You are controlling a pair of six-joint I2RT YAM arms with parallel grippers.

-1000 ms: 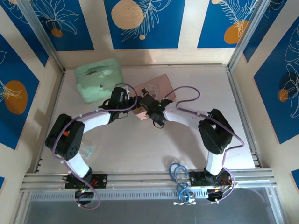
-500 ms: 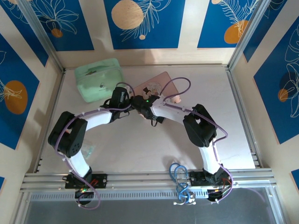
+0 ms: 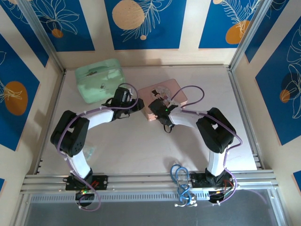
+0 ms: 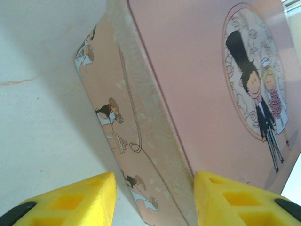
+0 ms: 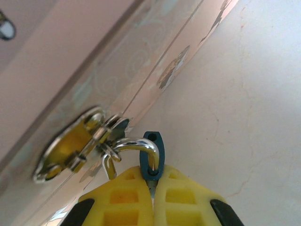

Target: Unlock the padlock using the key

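**Right tool clamped on the padlock at the tin's clasp**

The pink tin (image 3: 171, 89) lies mid-bench (image 3: 141, 146). A mint-green case (image 3: 99, 80) sits to the tin's left, and a coil of blue cable (image 3: 180, 178) lies well in front of the tin at the rail. From overhead, the arms are apart, with the tin's near-left corner visible between them. The left tool (image 4: 154, 181) stands apart, its yellow fingers (image 4: 75, 197) on either side of the tin's corner, with a gap on the bench side. The right tool (image 5: 153, 175) is pressed together on the blue padlock (image 5: 153, 153), whose silver shackle (image 5: 134, 143) hooks through the tin's clasp (image 5: 77, 141). The right wrist view gives this grip close up, while the overhead view gives the tin's place beside the case.
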